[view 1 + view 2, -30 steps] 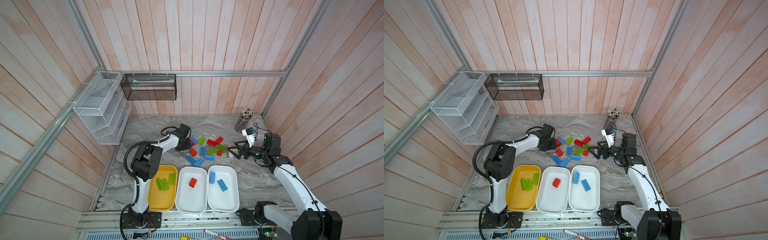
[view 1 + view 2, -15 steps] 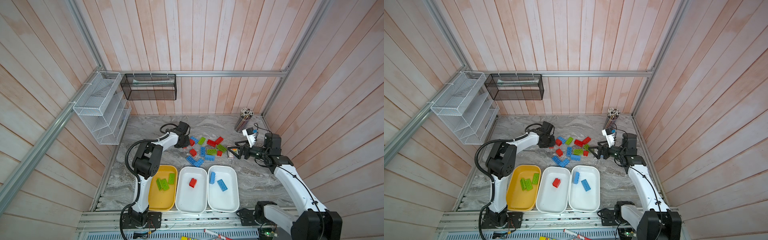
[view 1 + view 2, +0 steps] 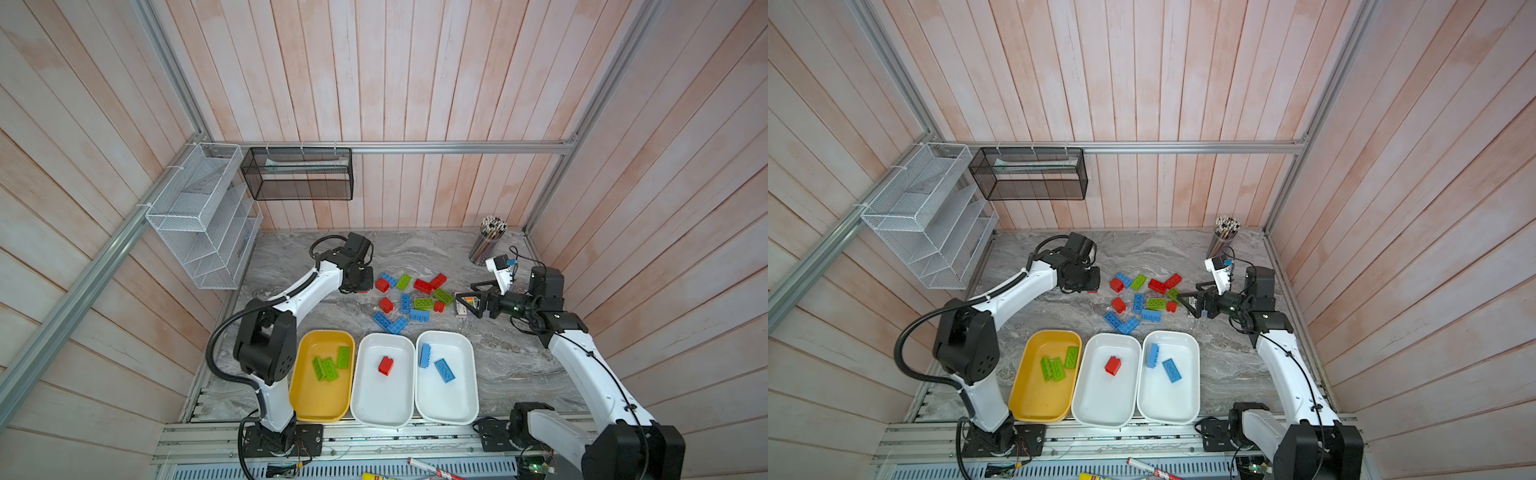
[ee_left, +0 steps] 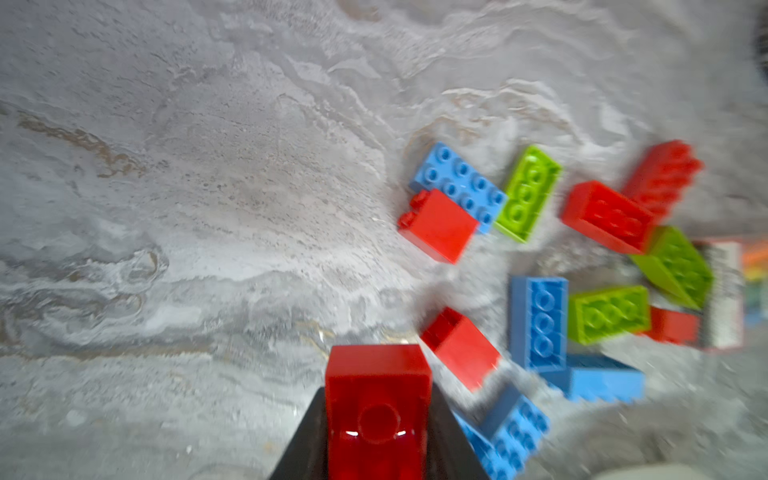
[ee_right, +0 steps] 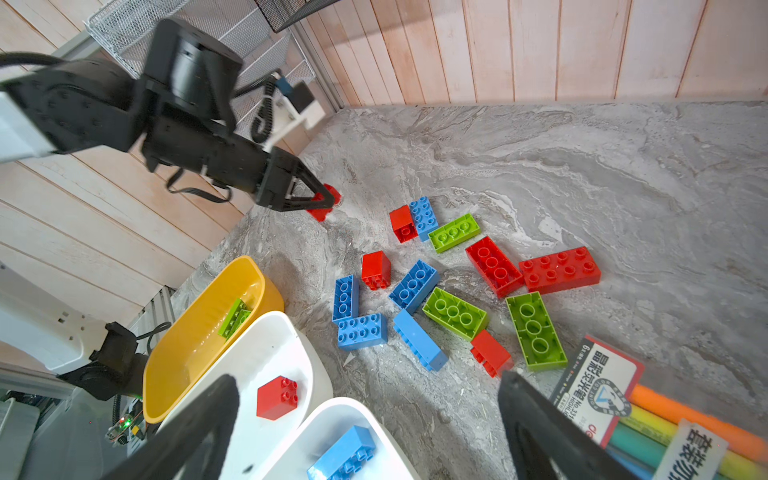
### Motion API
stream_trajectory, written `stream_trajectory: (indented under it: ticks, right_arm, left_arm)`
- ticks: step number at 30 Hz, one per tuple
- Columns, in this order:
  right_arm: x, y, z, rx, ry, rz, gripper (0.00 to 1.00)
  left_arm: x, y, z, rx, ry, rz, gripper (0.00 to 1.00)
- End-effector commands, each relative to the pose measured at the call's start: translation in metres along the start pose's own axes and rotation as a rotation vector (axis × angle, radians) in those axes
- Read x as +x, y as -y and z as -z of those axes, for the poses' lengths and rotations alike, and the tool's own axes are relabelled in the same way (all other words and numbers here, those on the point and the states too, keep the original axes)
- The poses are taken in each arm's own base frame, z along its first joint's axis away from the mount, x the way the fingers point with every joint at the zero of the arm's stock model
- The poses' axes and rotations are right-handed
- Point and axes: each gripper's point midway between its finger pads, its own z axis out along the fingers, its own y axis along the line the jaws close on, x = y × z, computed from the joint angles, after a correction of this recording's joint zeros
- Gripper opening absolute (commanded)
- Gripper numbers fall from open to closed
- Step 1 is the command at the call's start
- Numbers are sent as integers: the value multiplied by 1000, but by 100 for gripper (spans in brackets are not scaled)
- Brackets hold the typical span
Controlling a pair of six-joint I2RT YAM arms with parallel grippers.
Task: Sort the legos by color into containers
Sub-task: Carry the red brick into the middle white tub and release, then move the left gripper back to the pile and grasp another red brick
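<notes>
Change: your left fingers [image 4: 307,449] have clamped onto a small red brick [image 4: 376,399].
Brick: lifted clear of the desk [image 3: 415,253], left of the loose legos [image 3: 423,303], outside the trays [image 3: 382,399].
Right fingers [image 5: 199,424]: wide apart, empty.

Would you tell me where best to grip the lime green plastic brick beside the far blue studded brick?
I'd grip the lime green brick across its long sides mid-length, from above: it lies flat, hollow side up; the blue studded brick crowds only one end.
</notes>
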Motion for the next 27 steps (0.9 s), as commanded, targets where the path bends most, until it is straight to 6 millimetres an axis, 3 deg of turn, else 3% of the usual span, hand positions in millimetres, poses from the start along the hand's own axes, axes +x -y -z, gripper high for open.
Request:
stream_trajectory:
  ticks: [1, 5, 8, 14, 18, 21, 23, 27]
  right_arm:
    - [-5, -5, 3, -17, 16, 10, 98]
    - [-6, -5, 2, -21, 16, 11, 98]
    - [-7, -4, 1, -24, 14, 11, 98]
    - [-9, -4, 0, -30, 11, 12, 98]
    - [-9, -5, 1, -29, 12, 13, 98]
    - [-9, -7, 3, -23, 13, 19, 98]
    - [-8, -7, 4, -17, 11, 23, 98]
    - [-7, -6, 4, -14, 9, 22, 98]
  left_arm:
    - [65, 17, 26, 71, -161, -79, 22]
    - [129, 40, 54, 157, -259, -103, 22]
    - [172, 53, 62, 183, -328, -123, 22]
    - [222, 66, 45, 210, -394, -151, 22]
    - [234, 52, 24, 116, -433, -159, 25]
    - [234, 43, 21, 46, -460, -179, 33]
    - [225, 53, 28, 84, -446, -188, 48]
    - [202, 72, 47, 153, -405, -173, 53]
